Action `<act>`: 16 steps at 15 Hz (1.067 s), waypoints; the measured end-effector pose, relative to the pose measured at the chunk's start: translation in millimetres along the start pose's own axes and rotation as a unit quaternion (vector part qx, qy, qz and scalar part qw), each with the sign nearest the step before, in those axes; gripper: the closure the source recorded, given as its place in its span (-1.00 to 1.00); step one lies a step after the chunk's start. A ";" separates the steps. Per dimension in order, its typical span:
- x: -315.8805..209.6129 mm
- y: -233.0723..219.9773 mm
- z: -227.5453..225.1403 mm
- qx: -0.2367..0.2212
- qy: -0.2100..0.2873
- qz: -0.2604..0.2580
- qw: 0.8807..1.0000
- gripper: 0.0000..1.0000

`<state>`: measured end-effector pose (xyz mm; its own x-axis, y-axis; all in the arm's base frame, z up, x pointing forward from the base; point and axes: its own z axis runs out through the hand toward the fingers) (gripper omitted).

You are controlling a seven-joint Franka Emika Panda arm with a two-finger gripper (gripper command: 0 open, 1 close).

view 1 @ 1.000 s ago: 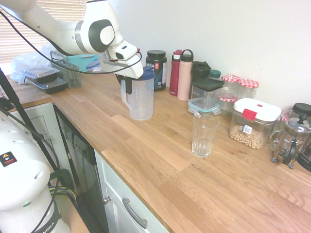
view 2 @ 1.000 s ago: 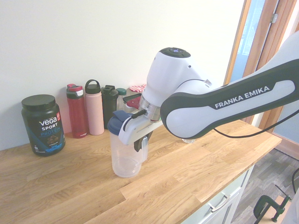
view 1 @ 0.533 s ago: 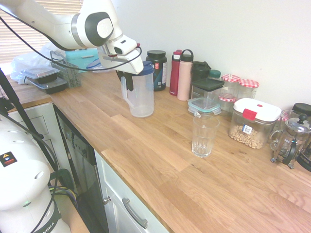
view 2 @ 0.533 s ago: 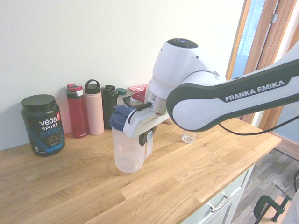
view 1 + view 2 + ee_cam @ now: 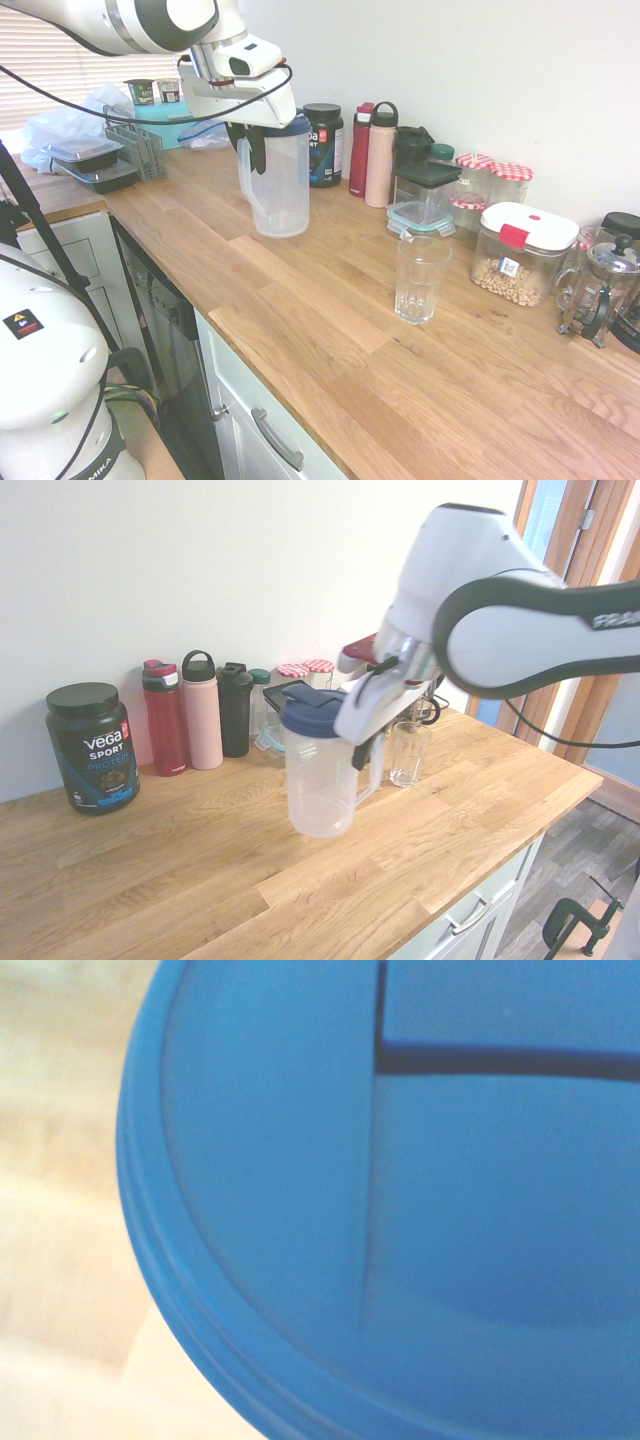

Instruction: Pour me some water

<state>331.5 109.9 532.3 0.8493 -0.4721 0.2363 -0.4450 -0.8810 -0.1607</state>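
Observation:
A clear plastic pitcher (image 5: 280,185) with a blue lid (image 5: 310,712) hangs upright just above the wooden counter (image 5: 330,330). My gripper (image 5: 254,152) is shut on the pitcher's handle (image 5: 372,770) from above. I cannot make out a water level inside the pitcher. The empty ribbed glass (image 5: 420,278) stands on the counter to the pitcher's right in the first exterior view, well apart from it, and shows just behind the arm in the second exterior view (image 5: 408,752). The blue lid (image 5: 400,1210) fills the wrist view.
Along the wall stand a black protein tub (image 5: 322,142), a red bottle and a pink bottle (image 5: 380,155), stacked food boxes (image 5: 425,195), a nut container (image 5: 520,255) and a French press (image 5: 598,290). A dish rack (image 5: 135,145) sits at the far left. The counter's front edge runs well clear of the glass.
The gripper has lifted the pitcher off the counter and carried it toward the glass; the arm has risen and swung with it.

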 end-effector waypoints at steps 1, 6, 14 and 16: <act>-0.6 24.7 -8.4 -0.004 -0.008 -0.024 1.000 1.00; 4.5 139.9 -30.4 -0.023 -0.008 -0.082 0.996 1.00; 44.2 292.7 -38.1 -0.040 -0.024 -0.075 0.996 1.00; 62.3 318.5 -30.8 -0.049 -0.043 -0.083 0.994 1.00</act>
<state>234.0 -201.1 525.4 0.9329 -0.3183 0.1685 -0.3177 -0.9477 -0.0310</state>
